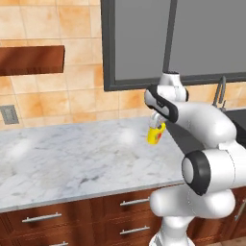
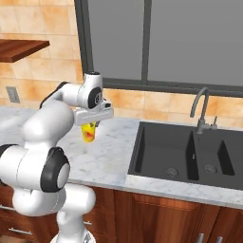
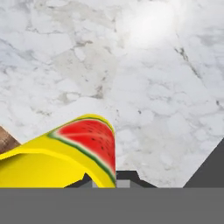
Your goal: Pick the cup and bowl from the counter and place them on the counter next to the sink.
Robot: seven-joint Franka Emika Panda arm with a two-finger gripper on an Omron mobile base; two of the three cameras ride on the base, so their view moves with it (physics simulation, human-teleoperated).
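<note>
Cup: the yellow cup [image 1: 155, 135] hung in the air above the bench, clamped in the gripper, its red-orange picture facing outward; in the hand view that picture read as a watermelon slice with a green rind.
Cup position: it sat over the white marble just left of the sink, nearer the far wall than the near edge, and clear of the surface below it.
Cup tilt: it leaned a little rather than hanging straight.
Gripper: the gripper [image 2: 90, 124] pointed downward and was closed tight on the cup's upper part; the fingers themselves were mostly hidden behind the cup and the hand.
Arm: the white arm [image 1: 202, 127] reached forward from the near side, its hand bent down over the marble.
Bench: the bench [image 1: 72, 153] was a white marble slab with grey veins, set on reddish-brown cabinets with metal drawer handles.
Sink: the sink [image 2: 182, 154] was a dark basin with two compartments, sunk into the bench to the right of the cup, each compartment showing a round drain.
Faucet: a thin metal faucet [image 2: 201, 107] curved up from the far rim of the sink.
Wall: tan tiles ran behind the bench, with a dark-framed window [image 2: 156, 42] above the sink and a wooden shelf [image 1: 31, 60] further left.
</note>
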